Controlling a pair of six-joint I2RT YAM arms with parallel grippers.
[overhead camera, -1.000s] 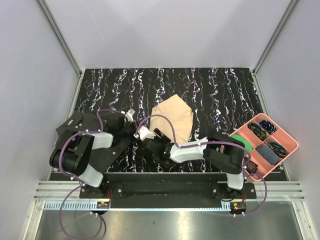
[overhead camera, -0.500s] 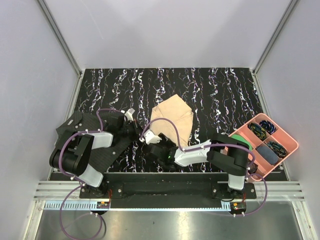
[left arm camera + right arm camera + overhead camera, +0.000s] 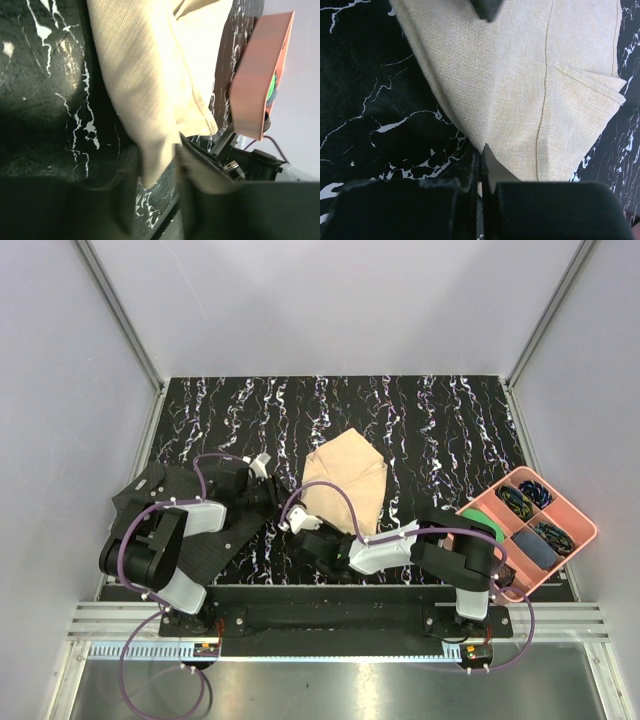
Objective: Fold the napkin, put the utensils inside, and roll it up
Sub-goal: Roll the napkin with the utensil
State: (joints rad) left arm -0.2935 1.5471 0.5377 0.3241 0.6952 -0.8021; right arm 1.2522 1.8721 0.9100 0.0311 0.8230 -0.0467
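Since a second ago our right gripper [image 3: 483, 155] has drawn back toward the bases, and the napkin [image 3: 345, 478] has stayed about where it was. Its jaws are pressed together at that corner, seemingly on a thin pinch of cloth. With so little caught, we judge that a quick lift could let the corner slip free. A low pull might only drag the whole cloth across the table [image 3: 420, 410] without folding it. Just beyond, our left gripper [image 3: 156, 170] has its fingers apart around another corner, close enough that the two could foul each other. Farther on, a folded-over flap lies loose and might fall open. We cannot see the utensils in any view
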